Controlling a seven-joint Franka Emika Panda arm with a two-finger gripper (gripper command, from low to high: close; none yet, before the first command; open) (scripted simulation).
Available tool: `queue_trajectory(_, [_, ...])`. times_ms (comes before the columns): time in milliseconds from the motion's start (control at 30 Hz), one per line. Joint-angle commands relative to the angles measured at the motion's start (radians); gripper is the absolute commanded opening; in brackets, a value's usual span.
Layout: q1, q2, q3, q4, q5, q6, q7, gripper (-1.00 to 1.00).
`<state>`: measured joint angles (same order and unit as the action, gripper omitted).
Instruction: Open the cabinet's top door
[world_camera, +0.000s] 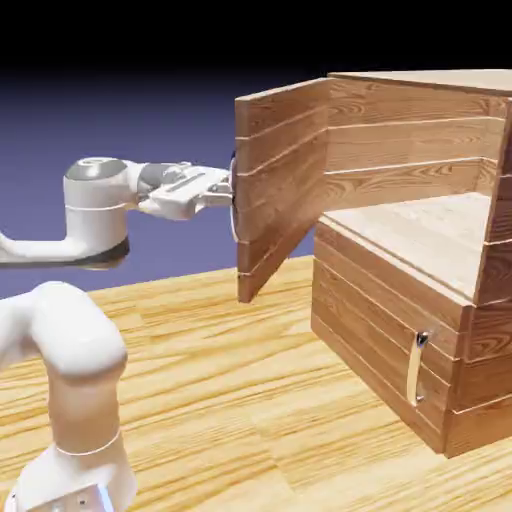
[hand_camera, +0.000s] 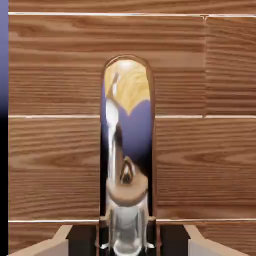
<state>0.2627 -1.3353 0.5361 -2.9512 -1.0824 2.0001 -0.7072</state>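
Note the top door (world_camera: 285, 180) swung well out from the front of the cabinet (world_camera: 340, 280), on the robot's side, with the upper compartment (world_camera: 410, 215) exposed. Observe the tool (hand_camera: 128, 242) clamped around the long curved handle (hand_camera: 127, 135), near its middle. Disregard the lower panel (world_camera: 375, 310), flush with the cabinet front. Judge opening only partial; allow considerable further swing, then release of the handle.
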Motion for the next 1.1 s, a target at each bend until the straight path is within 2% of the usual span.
queue_trajectory(0, [0.004,0.01,0.036,0.016,0.037,-0.035,-0.001,-1.0])
queue_trajectory(300, [-0.089,0.148,0.362,0.254,0.322,-0.363,0.012,-1.0])
queue_trajectory(567, [-0.319,0.237,0.605,0.544,0.478,-0.619,0.013,-1.0])
queue_trajectory(867, [-0.611,0.243,0.805,0.87,0.58,-0.853,-0.024,-1.0])
queue_trajectory(967, [-0.678,0.326,0.879,0.975,0.561,-0.957,0.026,-1.0])
queue_trajectory(1067, [-0.78,0.294,0.929,1.084,0.586,-1.019,-0.006,-1.0])
